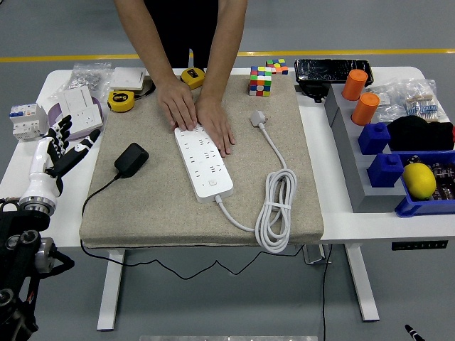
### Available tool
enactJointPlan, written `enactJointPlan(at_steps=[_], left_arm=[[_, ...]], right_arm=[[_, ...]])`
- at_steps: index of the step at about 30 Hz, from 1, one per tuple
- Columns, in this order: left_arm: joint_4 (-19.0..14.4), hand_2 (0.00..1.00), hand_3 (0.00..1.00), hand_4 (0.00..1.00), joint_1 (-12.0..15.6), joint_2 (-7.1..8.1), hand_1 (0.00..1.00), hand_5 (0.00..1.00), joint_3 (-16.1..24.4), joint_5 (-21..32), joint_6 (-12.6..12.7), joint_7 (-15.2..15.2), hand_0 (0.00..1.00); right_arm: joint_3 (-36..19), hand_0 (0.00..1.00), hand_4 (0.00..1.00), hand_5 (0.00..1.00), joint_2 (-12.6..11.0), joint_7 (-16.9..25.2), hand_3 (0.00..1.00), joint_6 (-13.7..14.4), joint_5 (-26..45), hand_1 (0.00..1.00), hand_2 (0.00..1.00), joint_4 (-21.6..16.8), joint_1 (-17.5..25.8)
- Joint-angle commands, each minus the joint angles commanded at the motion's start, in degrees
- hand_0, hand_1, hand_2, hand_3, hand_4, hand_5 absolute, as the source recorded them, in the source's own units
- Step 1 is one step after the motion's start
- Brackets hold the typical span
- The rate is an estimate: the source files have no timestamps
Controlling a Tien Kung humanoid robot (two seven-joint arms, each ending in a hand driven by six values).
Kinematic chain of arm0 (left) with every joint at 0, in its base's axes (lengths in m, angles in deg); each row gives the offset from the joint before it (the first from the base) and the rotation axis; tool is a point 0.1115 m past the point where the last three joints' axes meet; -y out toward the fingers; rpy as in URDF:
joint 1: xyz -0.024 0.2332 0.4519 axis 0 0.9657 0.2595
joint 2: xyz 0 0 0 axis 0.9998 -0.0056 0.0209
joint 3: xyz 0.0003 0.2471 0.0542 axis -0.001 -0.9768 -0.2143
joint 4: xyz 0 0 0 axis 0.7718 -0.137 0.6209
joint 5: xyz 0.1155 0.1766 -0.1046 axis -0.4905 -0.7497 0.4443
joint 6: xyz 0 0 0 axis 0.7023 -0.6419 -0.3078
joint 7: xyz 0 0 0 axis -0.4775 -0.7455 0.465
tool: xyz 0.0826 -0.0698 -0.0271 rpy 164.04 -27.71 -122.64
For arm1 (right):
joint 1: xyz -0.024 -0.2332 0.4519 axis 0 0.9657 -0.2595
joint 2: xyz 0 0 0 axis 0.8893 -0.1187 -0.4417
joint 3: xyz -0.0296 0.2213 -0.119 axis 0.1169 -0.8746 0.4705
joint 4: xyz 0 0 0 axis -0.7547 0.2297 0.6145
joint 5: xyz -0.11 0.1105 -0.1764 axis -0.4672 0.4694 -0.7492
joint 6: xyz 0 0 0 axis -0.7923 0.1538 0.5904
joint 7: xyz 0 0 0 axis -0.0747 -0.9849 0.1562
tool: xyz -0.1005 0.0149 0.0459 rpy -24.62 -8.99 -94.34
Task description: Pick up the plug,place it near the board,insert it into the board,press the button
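A person is standing at the far side of the worktop (334, 213), pressing both hands down on the far end of the board (204, 163). One hand (176, 105) is lying flat on the mat (156, 206) just beside the board's far corner, touching it; the other hand (217, 121) is resting over the board's far right edge.

The board is lying at a slant in the middle of the mat, its button end pointing toward the near edge. Its white cord (276, 206) is running off the near end, looping in a bundle at the mat's near right, and ending in a white plug (258, 118) lying right of the board.

The black plug (131, 159) is sitting on the mat left of the board, well apart from it, with its thin black cable (96, 195) trailing off the near left edge.

The left hand (60, 145) is hovering over the worktop's left edge, near the black plug but not touching it, with its fingers (62, 128) spread apart and holding nothing. The right hand is out of view.

A colour cube (260, 81) is standing at the mat's far edge, and a yellow tape measure (121, 101) is lying by the far left corner.
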Motion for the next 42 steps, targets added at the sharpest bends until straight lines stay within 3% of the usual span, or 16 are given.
enactJointPlan(at_steps=[8, 15, 21, 27, 35, 36, 41, 42], left_arm=[[1.42, 0.998, 0.962, 0.998, -2.71, 1.03, 0.998, 0.22, -6.09, -4.34, 0.31, 1.26, 0.998], [4.57, 0.998, 0.957, 0.998, -6.29, 2.01, 0.998, 0.227, -12.85, -6.59, 0.91, 1.91, 0.998], [9.13, 0.998, 0.955, 0.998, -9.54, 2.05, 0.998, 0.207, -16.76, -10.12, 2.28, 1.84, 0.998], [13.49, 0.998, 0.954, 0.998, -12.29, 1.73, 0.998, 0.201, -18.36, -17.27, 4.05, 2.0, 0.998], [17.1, 0.998, 0.95, 0.998, -12.93, 0.93, 0.998, 0.2, -17.47, -22.38, 5.66, 2.01, 0.998], [17.62, 0.931, 0.91, 0.998, -13.02, 0.84, 0.98, 0.201, -17.36, -22.7, 5.99, 1.91, 0.998], [20.69, 0.931, 0.91, 0.998, -13.76, 0.21, 0.98, 0.201, -16.15, -25.3, 7.78, 0.6, 0.998], [21.43, 0.817, 0.843, 0.998, -14.01, 0.12, 0.87, 0.2, -15.95, -26.2, 8.01, 0.5, 0.888]], right_arm=[[0.0, 0.82, 0.998, 0.964, -0.09, -0.1, 0.77, -0.02, -0.13, 0.741, 0.739, 0.0, -0.13], [0.12, 0.821, 0.998, 0.959, -0.16, -0.26, 0.77, -0.17, -0.57, 0.74, 0.739, 0.0, -0.1], [0.25, 0.82, 0.998, 0.955, -0.26, -0.37, 0.77, -0.28, -0.82, 0.74, 0.739, 0.0, -0.1], [0.38, 0.821, 0.998, 0.951, -0.36, -0.4, 0.77, -0.34, -0.89, 0.74, 0.739, 0.0, -0.24], [0.21, 0.821, 0.998, 0.946, -0.36, -0.44, 0.77, -0.37, -1.0, 0.741, 0.74, 0.0, -0.03], [0.17, 0.821, 0.998, 0.944, -0.35, -0.45, 0.77, -0.37, -1.01, 0.74, 0.739, 0.0, -0.01], [0.23, 0.821, 0.998, 0.944, -0.32, -0.42, 0.77, -0.39, -0.82, 0.74, 0.739, 0.0, -0.08], [0.28, 0.821, 0.998, 0.944, -0.34, -0.35, 0.77, -0.38, -0.73, 0.74, 0.739, 0.0, -0.18]])
